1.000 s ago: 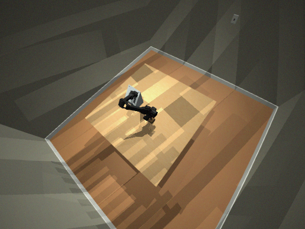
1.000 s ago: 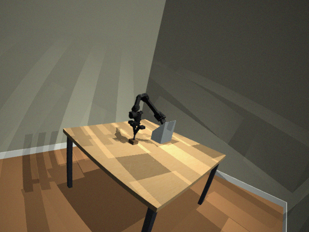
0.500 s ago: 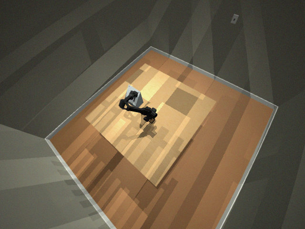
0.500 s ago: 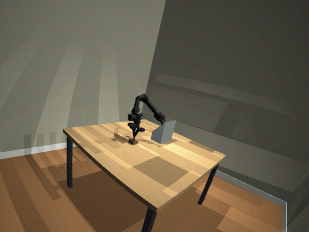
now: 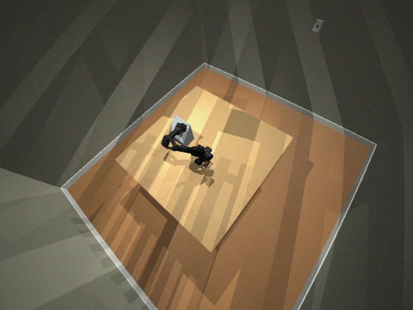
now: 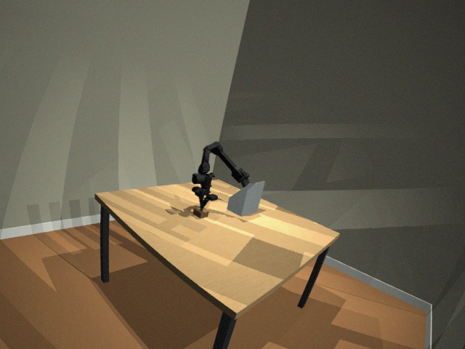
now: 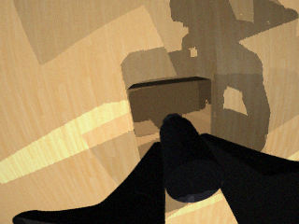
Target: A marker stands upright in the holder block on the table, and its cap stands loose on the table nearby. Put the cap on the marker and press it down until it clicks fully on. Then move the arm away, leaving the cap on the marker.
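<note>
Right below the pincer (image 6: 202, 207) (image 7: 189, 154), the brown holder block (image 6: 200, 213) (image 7: 165, 104) bars any further descent beside its upright load. The grey angled stand (image 5: 182, 135) (image 6: 245, 201) obstructs one side, near the pincer; away from that stand, open air flanks the pincer above the tabletop (image 5: 233, 146) (image 6: 210, 243).

From my feed, the bench (image 5: 266, 146) (image 6: 210, 259) (image 7: 61, 117) mid-frame looks like smooth, fine-grained pale wood. The holder block (image 6: 200, 213) (image 7: 165, 100) seems darker wood, though shadow muddies it. I see matt black plastic, probably, on the cap (image 7: 187, 163) at lower centre.
</note>
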{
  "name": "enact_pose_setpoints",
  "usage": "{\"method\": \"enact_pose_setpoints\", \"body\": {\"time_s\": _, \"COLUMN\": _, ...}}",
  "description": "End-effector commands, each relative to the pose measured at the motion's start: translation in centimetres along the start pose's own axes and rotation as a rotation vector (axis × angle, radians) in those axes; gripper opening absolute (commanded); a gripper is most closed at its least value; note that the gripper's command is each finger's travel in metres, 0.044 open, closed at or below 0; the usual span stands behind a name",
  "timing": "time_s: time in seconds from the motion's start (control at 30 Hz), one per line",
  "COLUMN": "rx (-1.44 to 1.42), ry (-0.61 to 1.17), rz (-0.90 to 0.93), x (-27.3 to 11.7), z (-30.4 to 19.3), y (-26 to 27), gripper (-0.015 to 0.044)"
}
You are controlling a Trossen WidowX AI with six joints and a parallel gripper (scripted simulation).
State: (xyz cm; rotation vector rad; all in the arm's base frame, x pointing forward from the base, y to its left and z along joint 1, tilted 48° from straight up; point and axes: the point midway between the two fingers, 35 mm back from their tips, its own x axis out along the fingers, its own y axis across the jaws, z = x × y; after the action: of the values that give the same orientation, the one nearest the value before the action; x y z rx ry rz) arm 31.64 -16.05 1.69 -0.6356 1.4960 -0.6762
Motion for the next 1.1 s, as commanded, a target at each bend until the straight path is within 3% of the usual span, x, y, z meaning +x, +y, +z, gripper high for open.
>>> {"method": "enact_pose_setpoints", "body": {"time_s": 0.0, "rx": 0.000, "ry": 0.000, "rz": 0.000, "x": 0.0, "z": 0.0, "y": 0.0, "gripper": 0.0052}}
{"method": "enact_pose_setpoints", "body": {"time_s": 0.5, "rx": 0.000, "ry": 0.000, "rz": 0.000, "x": 0.0, "z": 0.0, "y": 0.0, "gripper": 0.0440}}
{"method": "enact_pose_setpoints", "body": {"time_s": 0.6, "rx": 0.000, "ry": -0.001, "rz": 0.003, "x": -1.2, "z": 0.2, "y": 0.1, "gripper": 0.0440}}
{"method": "enact_pose_setpoints", "body": {"time_s": 0.73, "rx": 0.000, "ry": 0.000, "rz": 0.004, "x": -7.2, "z": 0.1, "y": 0.1, "gripper": 0.0440}}
{"method": "enact_pose_setpoints", "body": {"time_s": 0.93, "rx": 0.000, "ry": 0.000, "rz": 0.004, "x": -7.5, "z": 0.0, "y": 0.1, "gripper": 0.0440}}
{"method": "enact_pose_setpoints", "body": {"time_s": 1.07, "rx": 0.053, "ry": -0.001, "rz": 0.002, "x": -6.7, "z": 0.1, "y": 0.1, "gripper": 0.0335}}
